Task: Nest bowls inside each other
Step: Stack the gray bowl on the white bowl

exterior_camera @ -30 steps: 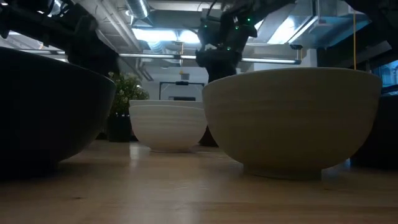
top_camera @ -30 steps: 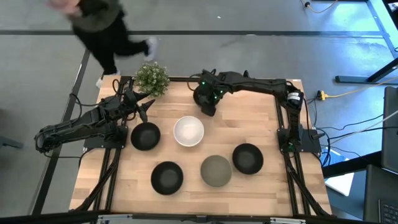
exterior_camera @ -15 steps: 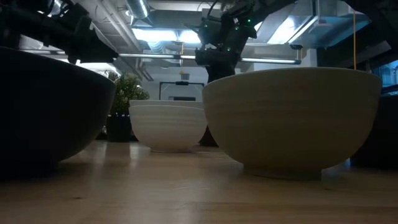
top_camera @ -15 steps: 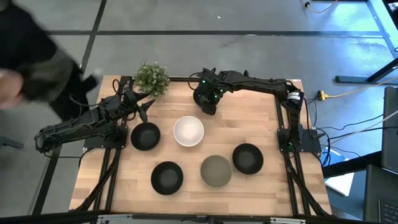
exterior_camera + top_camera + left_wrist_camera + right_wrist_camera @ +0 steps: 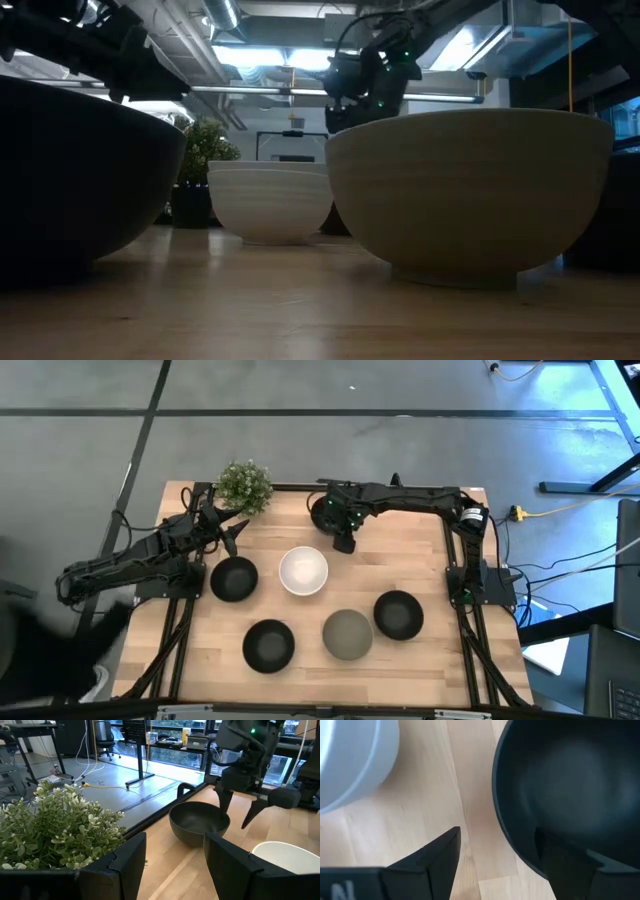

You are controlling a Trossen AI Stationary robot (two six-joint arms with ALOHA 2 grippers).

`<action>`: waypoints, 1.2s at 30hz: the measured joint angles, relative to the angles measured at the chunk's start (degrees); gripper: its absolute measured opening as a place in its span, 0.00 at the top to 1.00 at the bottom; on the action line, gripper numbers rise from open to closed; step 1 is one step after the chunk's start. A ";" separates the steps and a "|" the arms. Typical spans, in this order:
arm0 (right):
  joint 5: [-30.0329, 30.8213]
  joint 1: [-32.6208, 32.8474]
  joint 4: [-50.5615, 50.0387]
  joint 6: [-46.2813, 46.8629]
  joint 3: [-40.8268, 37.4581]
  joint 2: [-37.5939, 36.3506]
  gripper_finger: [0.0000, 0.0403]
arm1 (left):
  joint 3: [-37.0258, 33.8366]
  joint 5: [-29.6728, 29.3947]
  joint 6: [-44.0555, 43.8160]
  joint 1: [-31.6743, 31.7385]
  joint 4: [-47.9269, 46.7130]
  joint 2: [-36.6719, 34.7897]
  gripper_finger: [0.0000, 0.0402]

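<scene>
A glossy black bowl (image 5: 197, 827) stands on its base near the table's far edge, mostly hidden under my right arm in the high view. My right gripper (image 5: 345, 543) hangs open over its rim (image 5: 502, 815). One finger (image 5: 432, 862) is outside over the wood and the other (image 5: 570, 860) is over the hollow, and I see no touch. The white bowl (image 5: 303, 571) shows a double rim in the low view. Two black bowls (image 5: 234, 578) (image 5: 268, 644), a third (image 5: 398, 614) and the grey-olive bowl (image 5: 347, 634) stand apart. My left gripper (image 5: 232, 532) waits open by the plant.
A small potted plant (image 5: 243, 486) stands at the far-left corner, close to my left gripper (image 5: 175, 855). Bare wood lies along the near edge (image 5: 320, 685) and between the white bowl and the far black bowl. Cables and table frames lie beyond the table.
My right gripper has come down over the far black bowl and shifted a little toward the table's right and near side. The bowl has stayed on the table. A person beyond the far-left corner has walked down the table's left side to the near-left corner. My left arm has kept still.
</scene>
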 joint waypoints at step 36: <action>-1.42 23.96 3.31 18.02 -15.57 -17.85 0.37 | 0.00 1.92 -0.04 -0.09 0.11 0.00 0.52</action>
